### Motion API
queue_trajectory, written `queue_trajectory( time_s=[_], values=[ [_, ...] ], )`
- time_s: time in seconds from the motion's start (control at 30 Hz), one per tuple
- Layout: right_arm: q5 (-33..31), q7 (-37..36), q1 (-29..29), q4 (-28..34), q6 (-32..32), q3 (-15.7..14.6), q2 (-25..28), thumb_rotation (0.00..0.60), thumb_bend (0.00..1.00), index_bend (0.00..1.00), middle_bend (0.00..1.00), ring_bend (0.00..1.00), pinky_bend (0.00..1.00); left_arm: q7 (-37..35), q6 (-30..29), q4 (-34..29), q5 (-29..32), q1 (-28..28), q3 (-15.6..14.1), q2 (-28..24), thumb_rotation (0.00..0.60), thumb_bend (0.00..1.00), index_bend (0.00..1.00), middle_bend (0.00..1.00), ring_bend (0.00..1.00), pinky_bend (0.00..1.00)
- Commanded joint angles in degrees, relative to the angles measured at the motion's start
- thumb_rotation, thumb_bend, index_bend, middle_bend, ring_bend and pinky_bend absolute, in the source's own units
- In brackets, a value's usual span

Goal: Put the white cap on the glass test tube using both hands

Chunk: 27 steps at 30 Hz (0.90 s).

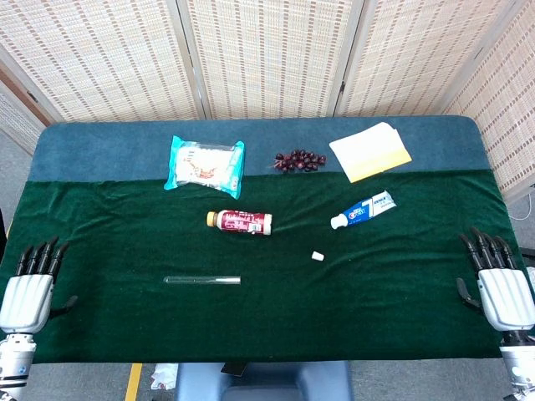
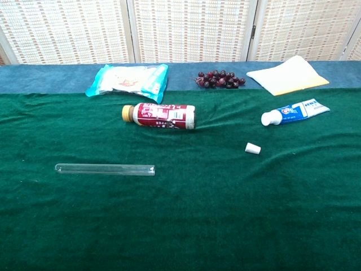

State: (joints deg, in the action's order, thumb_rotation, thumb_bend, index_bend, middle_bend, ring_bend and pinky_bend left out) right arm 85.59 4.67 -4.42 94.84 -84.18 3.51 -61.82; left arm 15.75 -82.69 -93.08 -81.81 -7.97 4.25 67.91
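On the table lie one glass test tube [image 1: 202,281] and one white cap [image 1: 318,256], well apart. Farther back are one bottle [image 1: 240,221], one toothpaste tube [image 1: 363,210], one snack packet [image 1: 205,164], one bunch of grapes [image 1: 300,160] and one folded yellow cloth [image 1: 370,151]. Two hands show, the left hand [image 1: 30,288] and the right hand [image 1: 498,282].

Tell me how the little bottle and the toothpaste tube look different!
The bottle is dark red with a tan cap, while the toothpaste tube is white and blue with a white cap. The bottle is round and plump; the toothpaste tube flattens toward its far end. The bottle lies near the table's middle, the toothpaste tube further right, tilted. Both lie on their sides on the green cloth, caps pointing left.
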Motion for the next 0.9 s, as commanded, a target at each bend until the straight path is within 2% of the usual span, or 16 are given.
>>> queue_trajectory(
  time_s=[0.03,0.47,0.63,0.8,0.9],
  values=[
    [-0.04,0.19,-0.14,0.17,0.25,0.01,0.10,0.600,0.51,0.00,0.00,0.00,0.00,-0.24,0.28,0.06,-0.18,-0.12,-0.23,0.06,0.600,0.21,0.04,0.04,0.03,0.00],
    [0.24,-0.36,0.02,0.26,-0.12,-0.06,0.35,0.600,0.51,0.00,0.00,0.00,0.00,-1.25,0.05,-0.08,-1.55,-1.06,0.15,-0.30,0.600,0.21,0.03,0.05,0.05,0.00],
    [0.58,-0.52,0.08,0.22,-0.54,0.01,0.45,0.600,0.51,0.00,0.00,0.00,0.00,-1.66,1.15,-0.28,-2.92,-2.78,0.69,-0.57,0.600,0.21,0.06,0.08,0.11,0.00],
    [0.85,-0.64,0.04,0.31,-0.71,0.07,0.62,0.600,0.51,0.00,0.00,0.00,0.00,-0.99,3.65,-0.36,-4.19,-5.80,1.65,-0.47,0.600,0.21,0.11,0.21,0.22,0.02],
    [0.98,-0.66,0.01,0.34,-0.78,0.10,0.71,0.600,0.51,0.00,0.00,0.00,0.00,-0.22,5.45,-0.24,-4.72,-7.81,2.21,-0.01,0.600,0.21,0.17,0.35,0.36,0.12]
  ],
)
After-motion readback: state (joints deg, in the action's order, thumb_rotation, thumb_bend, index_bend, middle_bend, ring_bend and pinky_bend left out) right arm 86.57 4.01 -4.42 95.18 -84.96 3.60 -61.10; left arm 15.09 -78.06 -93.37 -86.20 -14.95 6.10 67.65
